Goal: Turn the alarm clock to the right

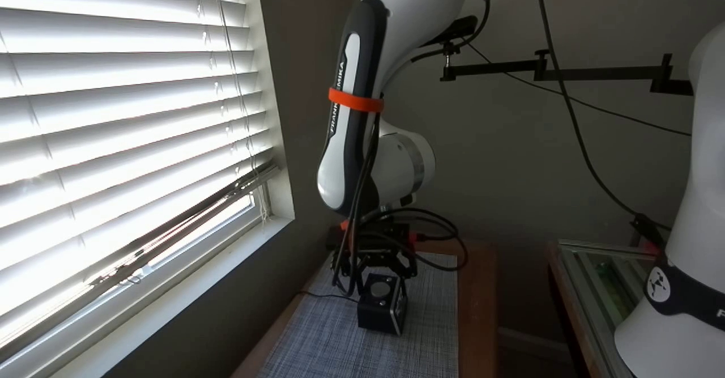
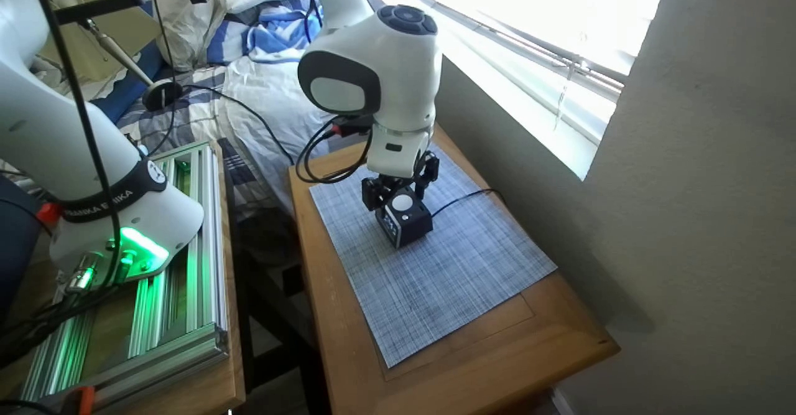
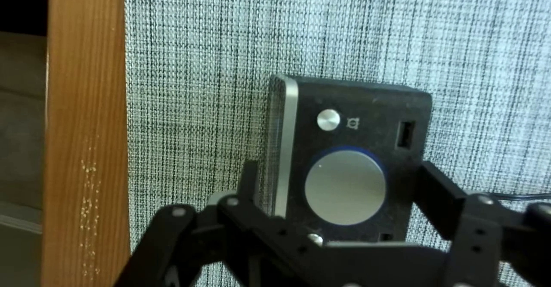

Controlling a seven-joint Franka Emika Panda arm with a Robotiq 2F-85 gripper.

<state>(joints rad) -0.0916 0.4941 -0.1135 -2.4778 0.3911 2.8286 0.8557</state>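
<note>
The alarm clock [image 1: 376, 315] is a small black box standing on a woven grey placemat [image 2: 448, 278]. A round silver-grey button sits on its top in the wrist view [image 3: 344, 188]. In an exterior view its display face points toward the robot base, and the clock [image 2: 415, 227] has a thin dark cord [image 2: 463, 198] running from its back. My gripper [image 3: 336, 171] is open, with one finger beside the silver-edged front face and the other by the back side. A gap shows at the front finger; whether the back finger touches is unclear. The gripper hides part of the clock's near end.
The placemat lies on a wooden table [image 2: 336, 315] beside a wall and a window with blinds [image 1: 130, 111]. The robot base stands on a separate metal-framed table [image 2: 211, 259]. Cable loops [image 1: 453, 242] hang by the wrist. A bed [image 2: 267, 97] is behind.
</note>
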